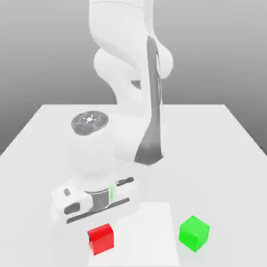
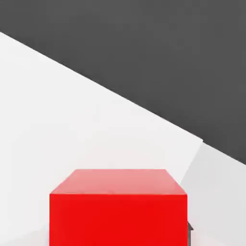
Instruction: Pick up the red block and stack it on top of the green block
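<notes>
Red block (image 1: pixel 100 239) sits on the tabletop (image 1: pixel 208 151) under the hand (image 1: pixel 99 221), fingers clamped on it; green block (image 1: pixel 194 233) nearby.

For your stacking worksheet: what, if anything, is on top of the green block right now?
Nothing rests on the green block; its top face is bare. The red block sits apart on the table, toward the exterior view's left, under the gripper.

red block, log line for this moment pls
gripper: shut on red block | red block: on table | green block: apart, unstacked
</notes>
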{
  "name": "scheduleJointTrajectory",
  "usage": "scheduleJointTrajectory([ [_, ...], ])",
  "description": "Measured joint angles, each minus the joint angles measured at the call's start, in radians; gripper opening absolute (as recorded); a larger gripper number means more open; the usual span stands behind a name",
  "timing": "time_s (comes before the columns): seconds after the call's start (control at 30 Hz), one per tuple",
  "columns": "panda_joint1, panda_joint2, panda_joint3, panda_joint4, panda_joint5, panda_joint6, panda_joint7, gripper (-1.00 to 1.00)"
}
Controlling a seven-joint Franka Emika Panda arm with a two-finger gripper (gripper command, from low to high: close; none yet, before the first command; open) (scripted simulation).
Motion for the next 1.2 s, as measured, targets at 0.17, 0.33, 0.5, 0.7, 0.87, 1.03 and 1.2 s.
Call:
scheduleJointTrajectory([
  [0.17,0.030,-0.157,-0.046,-0.026,-0.080,-0.129,0.061,-1.00],
  [0.33,0.083,-0.199,-0.035,-0.032,-0.082,-0.167,0.231,-1.00],
  [0.5,0.136,-0.216,-0.008,-0.034,-0.078,-0.183,0.431,-1.00],
  [0.7,0.208,-0.238,0.017,-0.036,-0.083,-0.201,0.679,-1.00],
  [0.87,0.272,-0.257,0.035,-0.038,-0.096,-0.215,0.892,-1.00],
  [1.03,0.334,-0.276,0.051,-0.041,-0.116,-0.229,1.110,-1.00],
  [1.2,0.390,-0.294,0.069,-0.043,-0.143,-0.243,1.332,-1.00],
])
